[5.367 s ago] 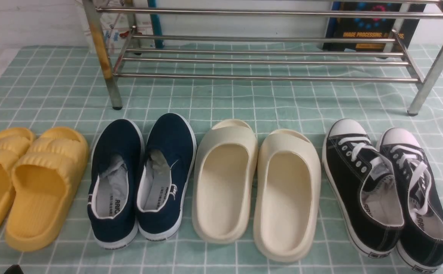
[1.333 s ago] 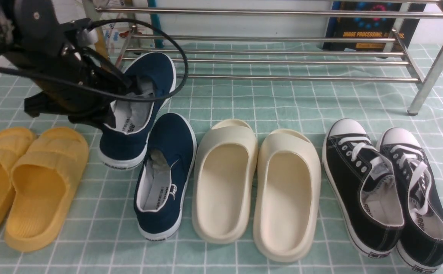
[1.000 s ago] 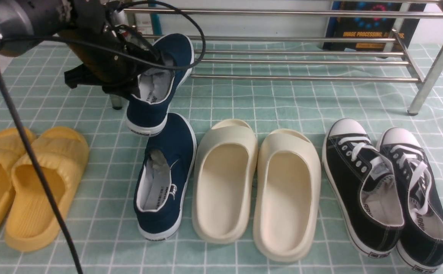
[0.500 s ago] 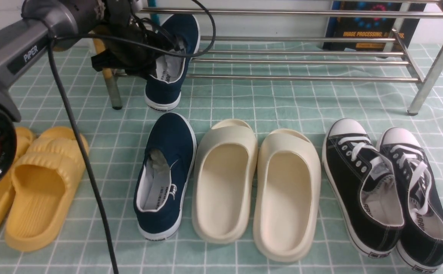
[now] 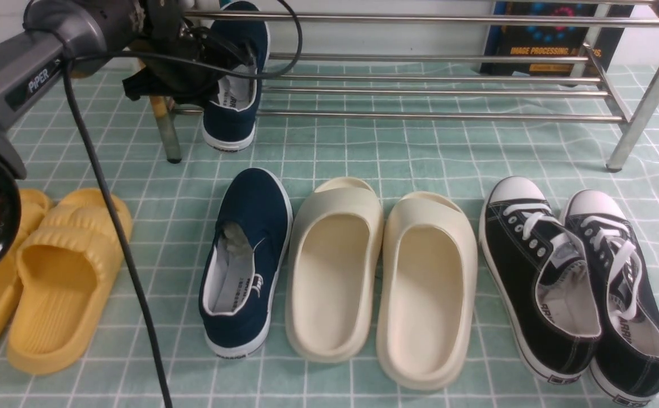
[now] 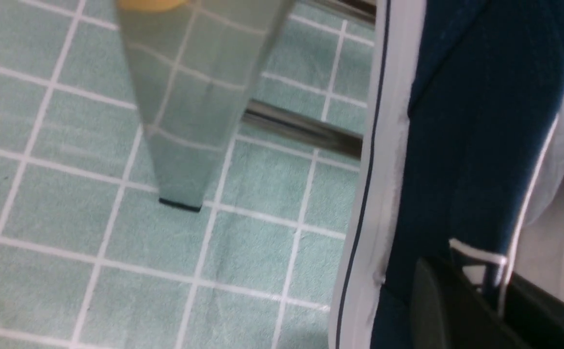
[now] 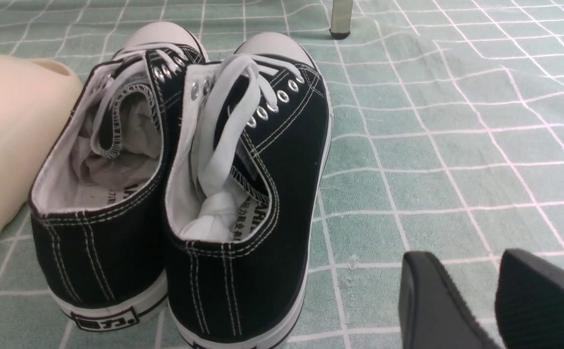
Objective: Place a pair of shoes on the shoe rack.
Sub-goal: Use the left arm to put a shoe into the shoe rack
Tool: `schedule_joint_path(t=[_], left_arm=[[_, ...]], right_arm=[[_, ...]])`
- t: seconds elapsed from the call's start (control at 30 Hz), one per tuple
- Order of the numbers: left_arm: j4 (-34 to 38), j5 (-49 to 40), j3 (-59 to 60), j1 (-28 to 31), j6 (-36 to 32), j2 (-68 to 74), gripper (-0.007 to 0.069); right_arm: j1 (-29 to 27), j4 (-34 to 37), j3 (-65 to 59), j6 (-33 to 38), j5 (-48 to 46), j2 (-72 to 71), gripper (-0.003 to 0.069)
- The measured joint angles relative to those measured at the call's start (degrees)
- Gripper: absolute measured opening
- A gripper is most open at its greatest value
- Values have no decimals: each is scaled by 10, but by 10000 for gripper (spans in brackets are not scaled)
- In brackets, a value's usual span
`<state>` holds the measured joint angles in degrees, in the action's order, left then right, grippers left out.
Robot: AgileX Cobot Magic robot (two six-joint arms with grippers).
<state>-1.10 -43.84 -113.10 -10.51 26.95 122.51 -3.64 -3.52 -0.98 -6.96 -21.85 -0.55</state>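
Left gripper (image 5: pixel 219 76) is clamped on the side collar of one navy slip-on (image 5: pixel 233 122), with one finger inside the opening and one outside on the canvas. That shoe is off the cloth, pitched toe-up and heel-down, at the left end of the shoe rack (image 5: pixel 420 116). It sits just at 3 o'clock of the rack's front-left leg (image 5: pixel 168 136). Its heel hangs in front of the lower tier's front bar and its toe is up by the top bar. Can't tell if the sole touches any bar. The second navy slip-on (image 5: pixel 250 226) lies flat on the checked cloth (image 5: pixel 363 147), at 6 o'clock of the held one and well short of the rack. Cream slides (image 5: pixel 335 266) sit just beside it at 3 o'clock, with black lace-ups (image 5: pixel 539 272) further out at 3. Yellow slides (image 5: pixel 63 277) are at its 9. Right gripper (image 7: pixel 471 276) hangs low by the lace-ups' heels, fingers a small gap apart and holding nothing.
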Motion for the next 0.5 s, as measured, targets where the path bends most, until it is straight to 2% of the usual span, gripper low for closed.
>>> schedule_joint_path(t=[0.27,0.5], left_arm=[[-1,7,0,-1,-1,8,32],[-8,29,-1,-1,-1,9,110]], right_arm=[[0,0,0,0,0,0,246],[0,0,0,0,0,0,246]])
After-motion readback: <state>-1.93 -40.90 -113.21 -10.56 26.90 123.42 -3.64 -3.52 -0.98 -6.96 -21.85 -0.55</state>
